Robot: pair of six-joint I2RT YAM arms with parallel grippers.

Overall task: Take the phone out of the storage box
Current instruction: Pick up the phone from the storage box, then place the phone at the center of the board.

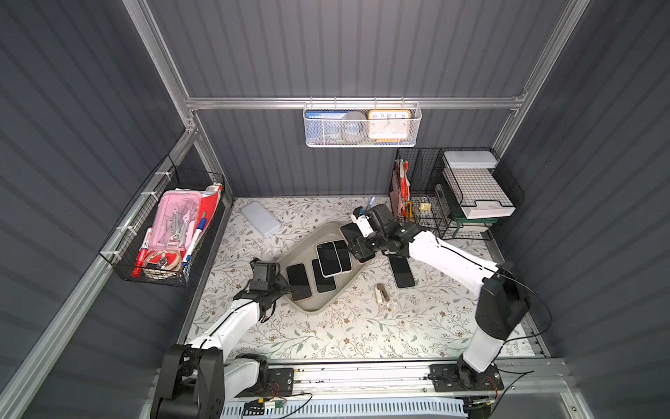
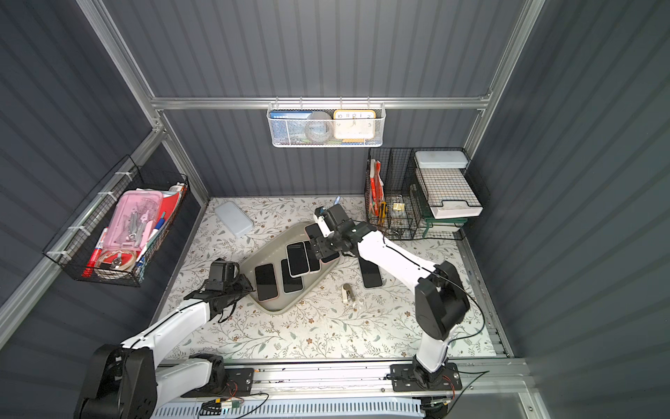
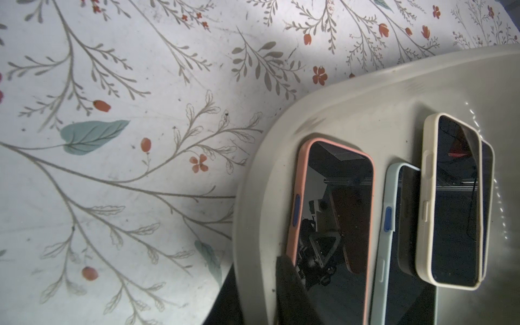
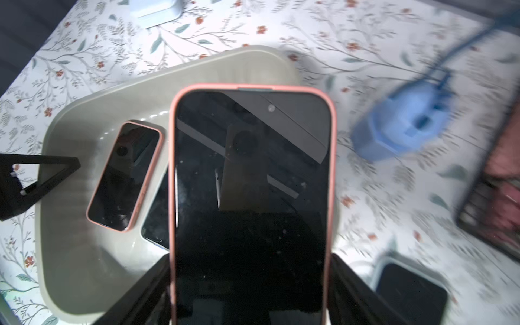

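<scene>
The storage box (image 1: 306, 250) (image 2: 268, 250), a grey-beige tub, lies askew mid-table with several phones in it: a pink-cased one (image 1: 299, 281) (image 3: 334, 225), a pale-blue-cased one (image 3: 399, 239) and a cream-cased one (image 1: 328, 259) (image 3: 453, 197) lying on top of others. My right gripper (image 1: 359, 248) (image 4: 250, 257) is shut on the long sides of another pink-cased phone (image 4: 250, 168) (image 2: 312, 229), held above the box's far right end. My left gripper (image 1: 286, 286) (image 3: 256, 281) is shut on the box's near-left rim (image 3: 253, 197), one finger inside and one outside.
One dark phone (image 1: 402, 272) (image 4: 413, 292) lies on the floral table right of the box. A pale-blue flat case (image 1: 260, 218) sits at the back left, a small stapler (image 1: 381, 293) in front of the box. Black wire baskets (image 1: 453, 196) stand at the back right.
</scene>
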